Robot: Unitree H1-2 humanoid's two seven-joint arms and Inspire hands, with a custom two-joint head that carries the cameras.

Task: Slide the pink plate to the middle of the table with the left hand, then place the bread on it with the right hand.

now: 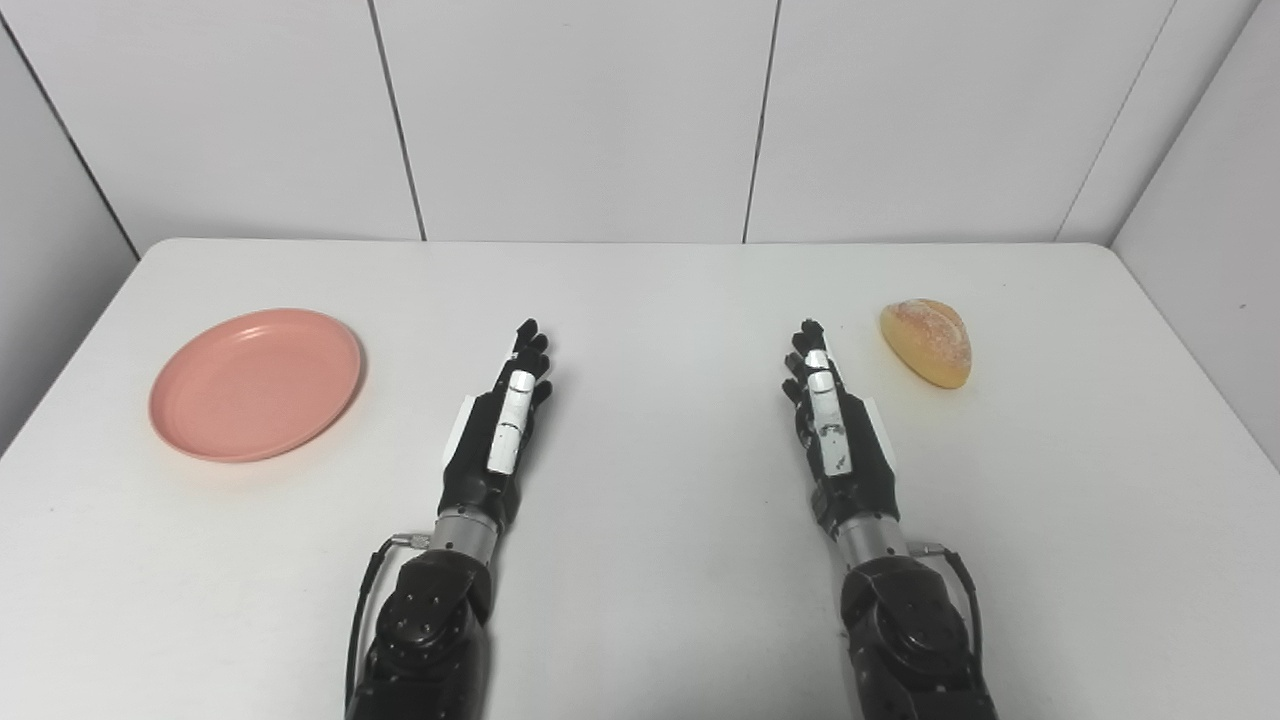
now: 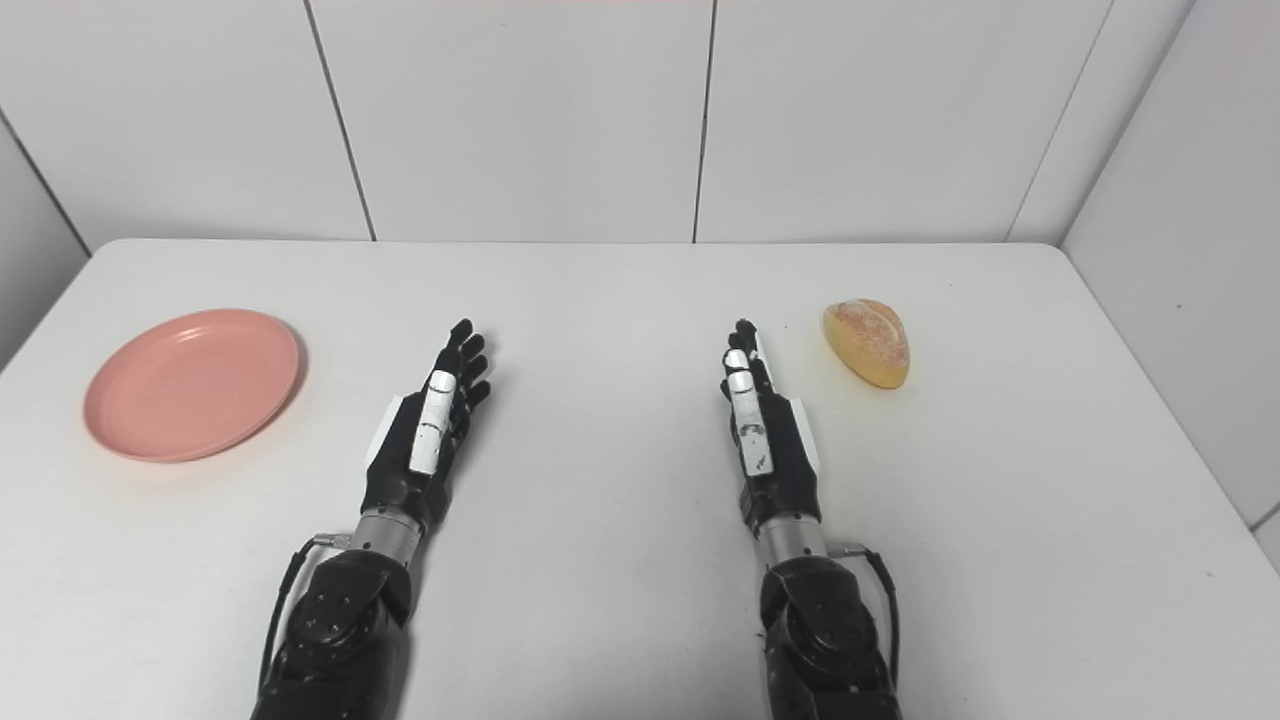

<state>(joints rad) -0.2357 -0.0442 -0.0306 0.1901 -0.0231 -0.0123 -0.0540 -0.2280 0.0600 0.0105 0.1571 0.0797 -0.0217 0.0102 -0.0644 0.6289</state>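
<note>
A pink plate [image 1: 255, 383] lies flat on the left side of the white table [image 1: 650, 300]. A golden bread roll [image 1: 927, 342] lies on the right side. My left hand [image 1: 505, 415] rests over the table, right of the plate and apart from it, fingers stretched forward, holding nothing. My right hand [image 1: 835, 415] rests likewise, just left of the bread and apart from it, fingers stretched forward, empty. The same scene shows in the right eye view: the plate [image 2: 192, 383], the bread [image 2: 869, 342], the left hand [image 2: 428, 420], the right hand [image 2: 762, 420].
White wall panels [image 1: 590, 110] stand behind the table's far edge, and a wall [image 1: 1215, 200] runs along its right edge. The table surface between the two hands is bare.
</note>
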